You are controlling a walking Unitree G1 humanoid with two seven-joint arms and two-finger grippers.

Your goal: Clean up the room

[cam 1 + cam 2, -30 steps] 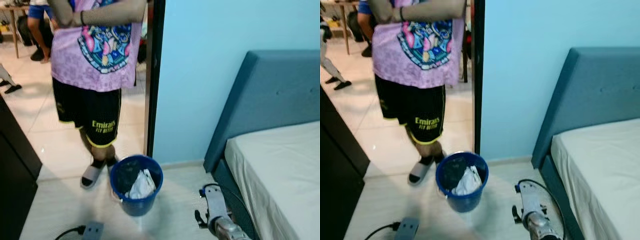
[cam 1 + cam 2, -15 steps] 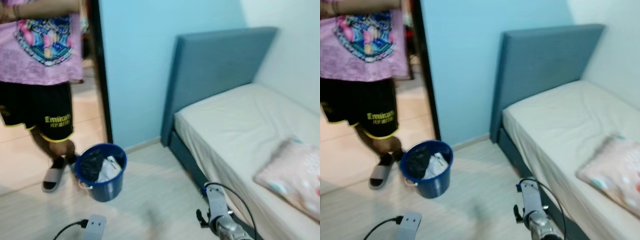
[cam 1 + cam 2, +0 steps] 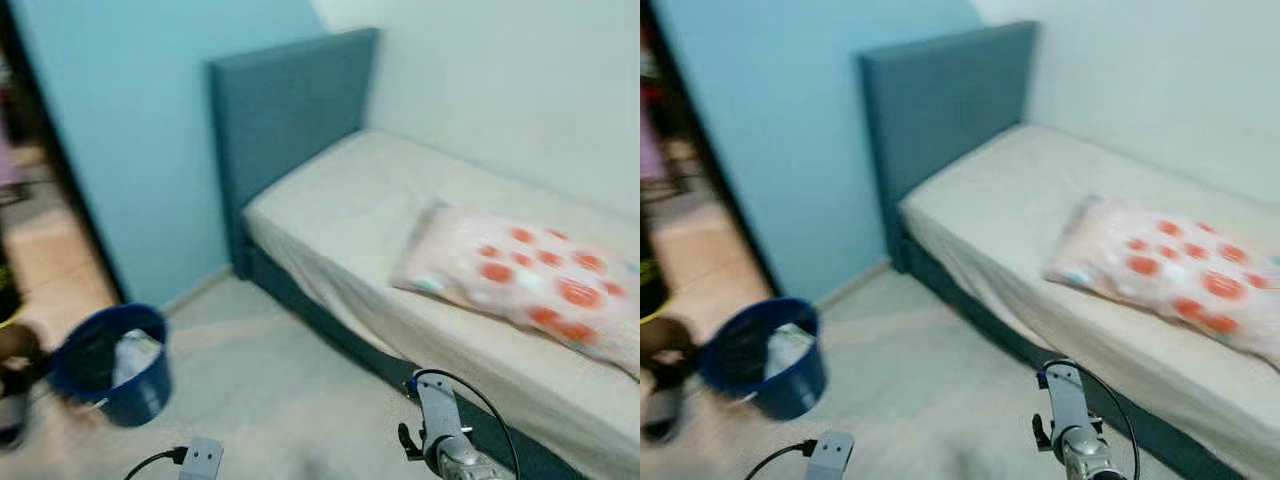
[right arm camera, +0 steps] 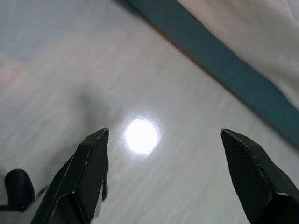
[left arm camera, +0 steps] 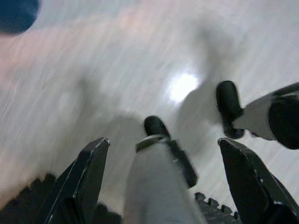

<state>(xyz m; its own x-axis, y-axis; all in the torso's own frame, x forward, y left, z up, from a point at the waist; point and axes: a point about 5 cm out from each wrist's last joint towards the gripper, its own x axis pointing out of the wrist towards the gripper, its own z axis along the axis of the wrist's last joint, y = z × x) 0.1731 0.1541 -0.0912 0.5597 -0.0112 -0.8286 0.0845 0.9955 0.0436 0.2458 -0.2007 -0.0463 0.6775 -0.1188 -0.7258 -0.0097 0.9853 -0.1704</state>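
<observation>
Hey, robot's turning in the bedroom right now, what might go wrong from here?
The round blue plastic bin, full of rubbish, stands on the floor at the robot's left; a swinging foot might tip it. The grey-blue bed frame lies close on its right, so the open right end effector might clip it. The views are blurred.

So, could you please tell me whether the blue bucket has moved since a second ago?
No. The blue bucket still sits on the floor by the blue wall's doorway end; the camera turned right.
</observation>
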